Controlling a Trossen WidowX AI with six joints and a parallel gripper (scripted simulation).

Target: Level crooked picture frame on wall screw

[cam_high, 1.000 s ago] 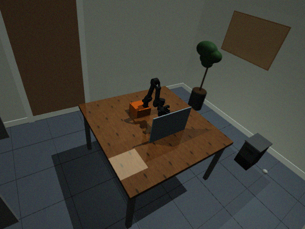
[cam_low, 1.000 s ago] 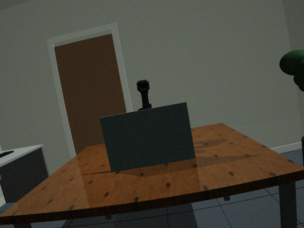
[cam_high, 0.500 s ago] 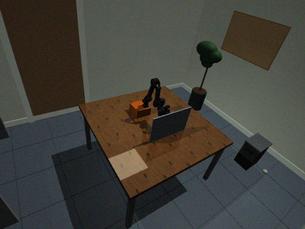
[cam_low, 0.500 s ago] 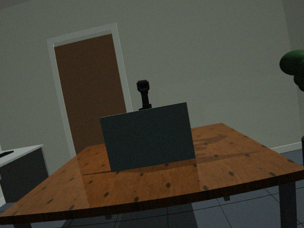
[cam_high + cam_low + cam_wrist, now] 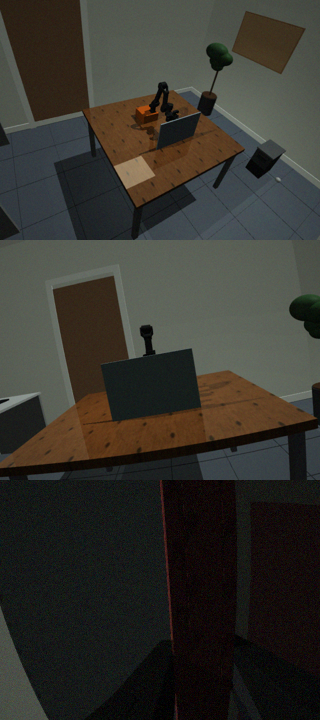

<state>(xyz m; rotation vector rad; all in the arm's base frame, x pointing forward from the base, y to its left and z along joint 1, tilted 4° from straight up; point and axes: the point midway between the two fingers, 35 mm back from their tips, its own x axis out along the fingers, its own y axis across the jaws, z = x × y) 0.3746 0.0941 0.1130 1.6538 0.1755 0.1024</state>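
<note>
A grey-blue wall panel (image 5: pixel 178 131) (image 5: pixel 151 384) stands upright on the wooden table (image 5: pixel 206 155) (image 5: pixel 232 420). The picture frame hangs on the panel's far side, so the top and exterior views hide it, and the screw too. In the wrist view a dark red-brown bar of the frame (image 5: pixel 200 587) runs top to bottom, very close to the camera, with the grey panel (image 5: pixel 80 560) to its left. My gripper (image 5: pixel 172 115) is behind the panel's upper edge and is shut on the frame. Only the arm's upper part (image 5: pixel 146 339) shows above the panel. I cannot tell the frame's tilt.
The arm stands on an orange base block (image 5: pixel 145 114) behind the panel. A pale square patch (image 5: pixel 134 171) marks the table's front left corner. A potted plant (image 5: pixel 218 58) and a dark bin (image 5: pixel 264 158) stand on the floor to the right.
</note>
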